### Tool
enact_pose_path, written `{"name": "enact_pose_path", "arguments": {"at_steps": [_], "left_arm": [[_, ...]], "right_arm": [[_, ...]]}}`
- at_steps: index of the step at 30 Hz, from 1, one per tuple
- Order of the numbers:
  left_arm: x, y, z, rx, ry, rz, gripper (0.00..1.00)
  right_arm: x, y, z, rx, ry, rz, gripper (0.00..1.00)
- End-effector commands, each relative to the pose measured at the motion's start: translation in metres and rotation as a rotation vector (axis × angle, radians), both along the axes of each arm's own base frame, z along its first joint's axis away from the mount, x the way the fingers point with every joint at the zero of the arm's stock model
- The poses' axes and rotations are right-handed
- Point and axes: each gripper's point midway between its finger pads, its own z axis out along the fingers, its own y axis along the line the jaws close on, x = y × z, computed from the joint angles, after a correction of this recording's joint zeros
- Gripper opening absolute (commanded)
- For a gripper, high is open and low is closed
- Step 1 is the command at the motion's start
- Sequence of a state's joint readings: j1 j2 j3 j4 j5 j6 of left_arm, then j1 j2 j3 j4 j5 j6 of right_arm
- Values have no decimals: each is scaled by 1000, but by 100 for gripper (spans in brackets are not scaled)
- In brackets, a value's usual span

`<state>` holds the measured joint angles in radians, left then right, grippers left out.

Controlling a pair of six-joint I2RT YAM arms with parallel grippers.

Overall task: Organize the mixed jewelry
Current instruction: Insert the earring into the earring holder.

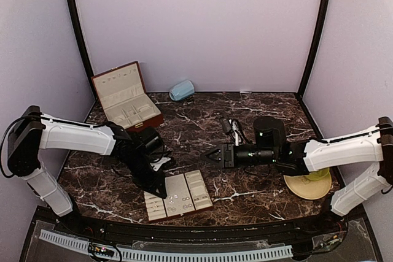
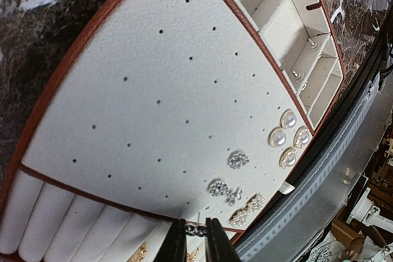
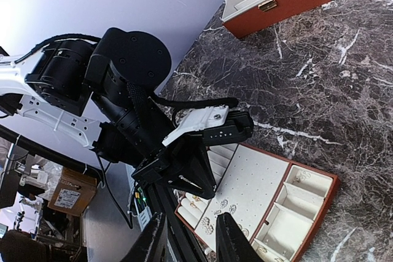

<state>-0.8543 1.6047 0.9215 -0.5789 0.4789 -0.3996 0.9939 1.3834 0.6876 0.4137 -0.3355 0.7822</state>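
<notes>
Left arm [image 1: 158,189] angled down over tray [image 1: 198,189], pinching earring [image 2: 196,230]

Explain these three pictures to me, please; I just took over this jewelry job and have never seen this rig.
You are looking at two white-and-black robot arms on a dark marble table.

The wide picture is from a fixed camera above and behind the arms. The other two come from cameras on each wrist.

On the table lie a flat red-brown tray with cream lining, an open red-brown jewelry box, a pale blue pouch and a yellowish plate.

The left tool is over the tray's left part, closed on a small silvery earring. In its wrist view, pearl earrings and sparkly studs already sit in the tray's perforated panel.

The right tool hangs mid-table, partly open and holding nothing.
</notes>
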Motion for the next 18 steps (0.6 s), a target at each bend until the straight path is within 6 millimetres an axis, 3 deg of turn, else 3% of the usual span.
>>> {"name": "enact_pose_path", "arguments": {"at_steps": [1, 18], "left_arm": [[2, 3, 0, 11, -3, -4, 14], [3, 3, -5, 22, 6, -8, 14]], "right_arm": [[3, -3, 10, 24, -33, -15, 29], [3, -5, 9, 21, -32, -17, 28]]}}
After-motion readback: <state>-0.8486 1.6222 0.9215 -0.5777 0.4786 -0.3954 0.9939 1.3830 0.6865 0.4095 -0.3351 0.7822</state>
